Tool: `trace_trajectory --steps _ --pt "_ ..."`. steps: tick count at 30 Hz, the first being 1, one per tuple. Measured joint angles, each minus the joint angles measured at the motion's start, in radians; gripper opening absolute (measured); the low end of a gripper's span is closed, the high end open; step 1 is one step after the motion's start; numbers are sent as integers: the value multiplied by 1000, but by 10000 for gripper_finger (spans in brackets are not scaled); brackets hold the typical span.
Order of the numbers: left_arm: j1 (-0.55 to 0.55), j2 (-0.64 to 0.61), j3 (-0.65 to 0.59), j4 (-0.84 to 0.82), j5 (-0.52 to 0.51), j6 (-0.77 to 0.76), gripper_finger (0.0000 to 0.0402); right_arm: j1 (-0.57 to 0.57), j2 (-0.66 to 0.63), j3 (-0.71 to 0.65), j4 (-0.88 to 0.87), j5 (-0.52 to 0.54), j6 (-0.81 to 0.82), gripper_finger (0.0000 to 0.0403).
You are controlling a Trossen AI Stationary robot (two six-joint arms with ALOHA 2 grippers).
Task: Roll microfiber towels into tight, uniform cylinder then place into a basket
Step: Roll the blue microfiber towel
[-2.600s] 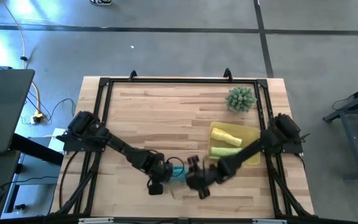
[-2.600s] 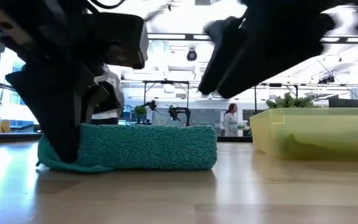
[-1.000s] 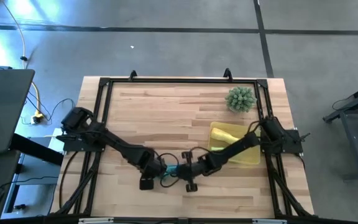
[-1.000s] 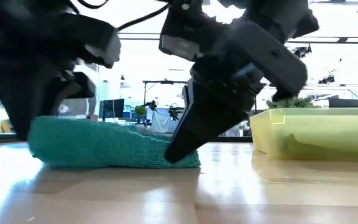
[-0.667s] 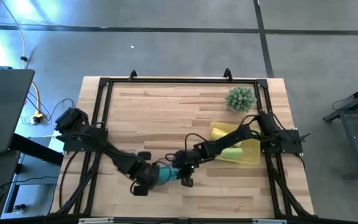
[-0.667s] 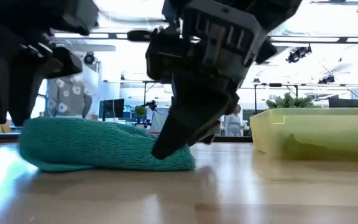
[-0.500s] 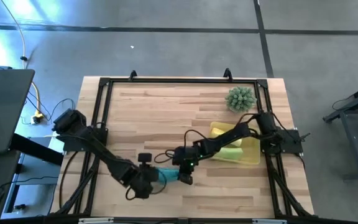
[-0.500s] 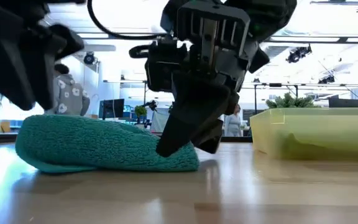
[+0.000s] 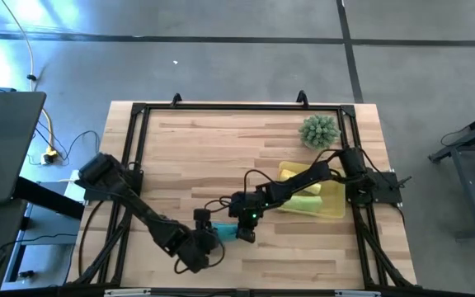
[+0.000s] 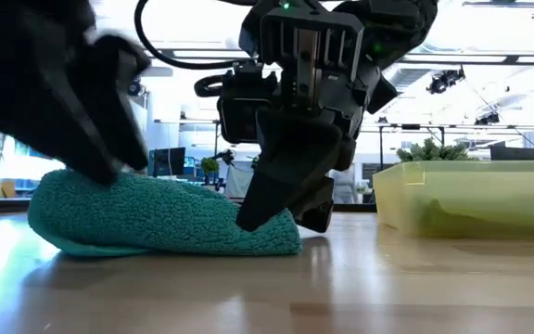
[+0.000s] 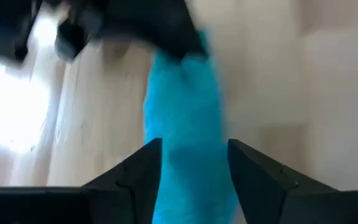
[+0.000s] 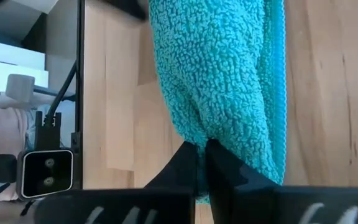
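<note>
Holding teal towel

Both arms are showing matte black, chunky jointed links. The left arm is rising from a boxy black shoulder at eight o'clock; the right arm from its twin at four o'clock. Thin black cables are looping near the right wrist, where a small green light is glowing. The fingers are tapering as dark wedges.

a spiky green plant sits near the far right corner of the wooden table.
</note>
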Motion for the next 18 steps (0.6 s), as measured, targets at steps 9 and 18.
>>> trace_trajectory --steps 9,18 --pt "80 75 -3 18 110 -19 182 0 -1 0 1 10 -9 0" --pt "90 83 -6 37 200 -59 24 10 -95 0 -106 152 -215 33"
